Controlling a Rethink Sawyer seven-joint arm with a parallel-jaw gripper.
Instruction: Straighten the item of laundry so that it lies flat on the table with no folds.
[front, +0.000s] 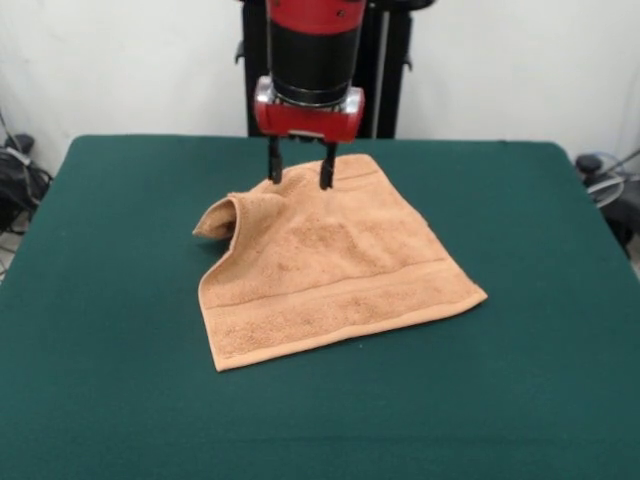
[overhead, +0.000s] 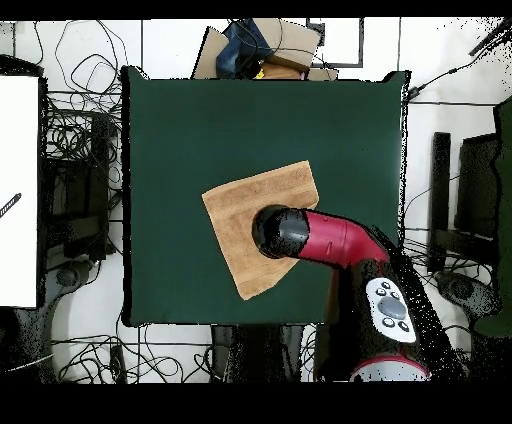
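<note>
Now fingers (front: 299, 176) spread, empty, over far edge of towel (front: 335, 270); one corner folded; table (front: 120, 380).

We've got tangled black cables (overhead: 75, 130) all over the white floor (overhead: 440, 60), some cardboard pieces (overhead: 275, 45) with a blue thing on top, and a white board (overhead: 18, 190) at one edge.
</note>
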